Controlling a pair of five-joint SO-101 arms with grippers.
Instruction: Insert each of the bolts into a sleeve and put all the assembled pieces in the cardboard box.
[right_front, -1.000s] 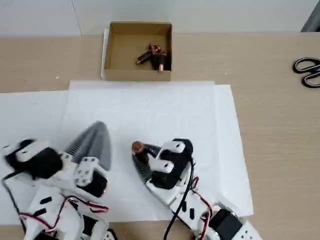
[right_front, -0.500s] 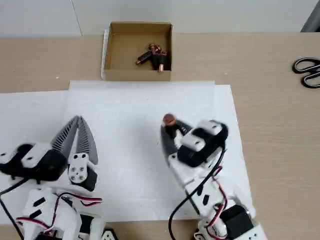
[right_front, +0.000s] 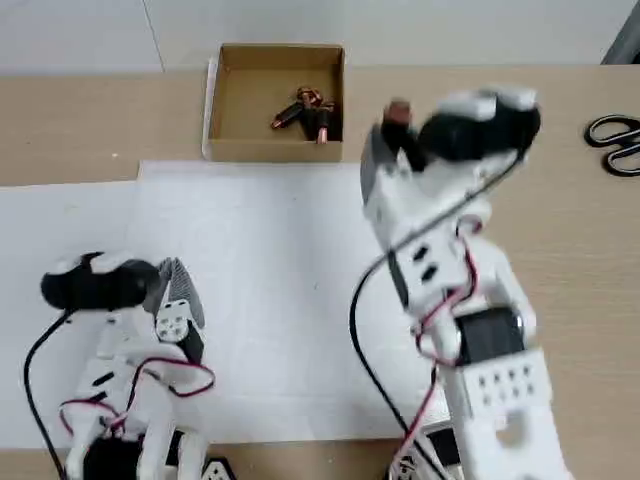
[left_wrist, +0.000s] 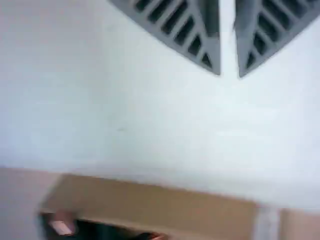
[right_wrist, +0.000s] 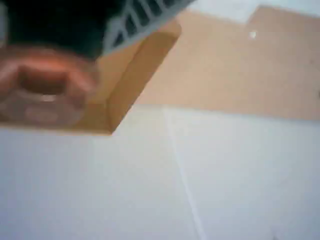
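The assembled piece (right_front: 397, 108), copper head showing, is clamped in the right gripper (right_front: 390, 128) just beside the right wall of the cardboard box (right_front: 275, 150), which lies toward the far edge of the table (right_front: 560, 250); the left gripper (left_wrist: 229, 74), fingers nearly together, hangs well apart.

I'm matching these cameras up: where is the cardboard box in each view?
High view: cardboard box at the top, just beyond the white paper.
Left wrist view: a brown band past the paper's far edge.
Right wrist view: its corner beside the held bolt, at the paper's edge.
Shared landmark: the white paper.
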